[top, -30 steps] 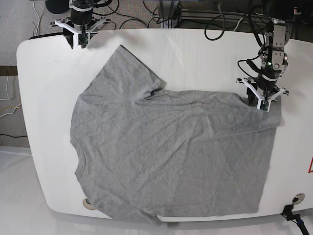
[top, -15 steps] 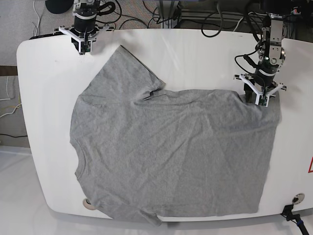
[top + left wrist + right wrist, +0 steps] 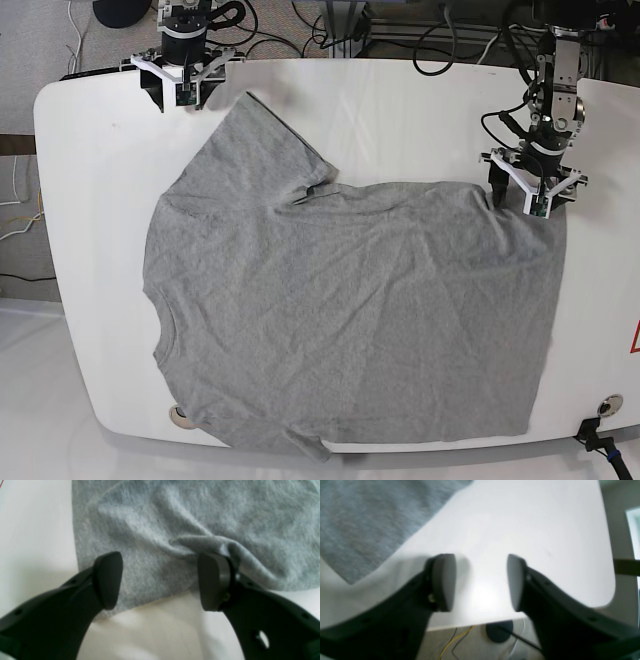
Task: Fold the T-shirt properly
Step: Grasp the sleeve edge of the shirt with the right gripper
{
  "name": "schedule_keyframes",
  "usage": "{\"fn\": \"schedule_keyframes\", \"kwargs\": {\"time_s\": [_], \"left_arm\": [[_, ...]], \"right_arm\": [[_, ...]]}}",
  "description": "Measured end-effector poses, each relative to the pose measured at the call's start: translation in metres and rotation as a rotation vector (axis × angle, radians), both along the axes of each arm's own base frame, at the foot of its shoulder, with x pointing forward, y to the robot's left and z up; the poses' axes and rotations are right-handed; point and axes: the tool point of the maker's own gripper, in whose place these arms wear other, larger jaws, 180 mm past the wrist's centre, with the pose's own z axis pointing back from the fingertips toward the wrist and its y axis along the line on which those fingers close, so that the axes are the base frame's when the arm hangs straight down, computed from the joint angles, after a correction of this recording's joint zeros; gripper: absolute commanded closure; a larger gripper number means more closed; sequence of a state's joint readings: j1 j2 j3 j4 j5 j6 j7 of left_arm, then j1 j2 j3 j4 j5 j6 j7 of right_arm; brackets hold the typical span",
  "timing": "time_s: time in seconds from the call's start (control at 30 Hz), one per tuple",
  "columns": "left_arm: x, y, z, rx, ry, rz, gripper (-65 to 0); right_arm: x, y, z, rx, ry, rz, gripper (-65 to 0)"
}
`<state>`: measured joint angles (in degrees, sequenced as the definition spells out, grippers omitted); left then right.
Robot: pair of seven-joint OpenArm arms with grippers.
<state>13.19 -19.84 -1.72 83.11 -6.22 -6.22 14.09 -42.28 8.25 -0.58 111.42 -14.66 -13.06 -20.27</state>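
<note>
A grey T-shirt [image 3: 350, 310] lies spread nearly flat across the white table [image 3: 400, 110], its collar toward the near-left edge and its hem running down the right side. One sleeve [image 3: 265, 150] reaches up toward the far-left corner; another sleeve hangs slightly over the near edge. The left gripper [image 3: 528, 195] sits at the shirt's far-right corner, its jaws spread wide. In the left wrist view that gripper [image 3: 160, 585] straddles the hem corner — one dark finger [image 3: 107, 580] rests over the cloth near its edge, the other finger [image 3: 212, 582] sits against a raised ridge of fabric [image 3: 200, 542], but nothing is pinched between them. The right gripper [image 3: 183, 85] hangs over the far-left part of the table, just beside the tip of the upper sleeve. From its own camera the right gripper [image 3: 481, 580] is plainly parted over bare white tabletop [image 3: 520, 530], holding nothing, with the grey cloth [image 3: 365, 525] off to one side — near, not touching. Cables trail behind the table's far edge.
</note>
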Motion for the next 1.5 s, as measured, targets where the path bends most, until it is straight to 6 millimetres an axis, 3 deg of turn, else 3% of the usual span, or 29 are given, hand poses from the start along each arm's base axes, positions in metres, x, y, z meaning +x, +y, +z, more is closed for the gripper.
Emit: {"fn": "schedule_keyframes", "kwargs": {"time_s": [0.17,0.43,0.67,1.03,1.23,1.5], "left_arm": [[0.000,-0.001,0.000,-0.001,0.000,-0.004,-44.7],[0.000,-0.001,0.000,-0.002,-0.001,-0.005,-44.9],[0.000,-0.001,0.000,-0.003,-0.001,-0.006,-45.1],[-0.003,0.008,0.002,-0.022,0.014,-0.016,-45.1],[-0.003,0.009,0.002,-0.023,0.016,-0.016,-45.1],[-0.009,0.008,0.002,-0.076,0.030,-0.039,-45.1]], "right_arm": [[0.000,0.022,-0.006,0.235,0.011,-0.005,-35.6],[0.009,0.020,0.008,0.526,-0.056,-0.038,-35.6],[0.013,0.043,0.018,0.737,-0.090,-0.041,-35.6],[0.015,0.061,0.019,0.942,-0.047,-0.095,-36.0],[-0.003,0.065,-0.005,1.049,0.036,-0.187,-36.0],[-0.004,0.067,-0.010,1.068,0.052,-0.198,-36.0]]}}
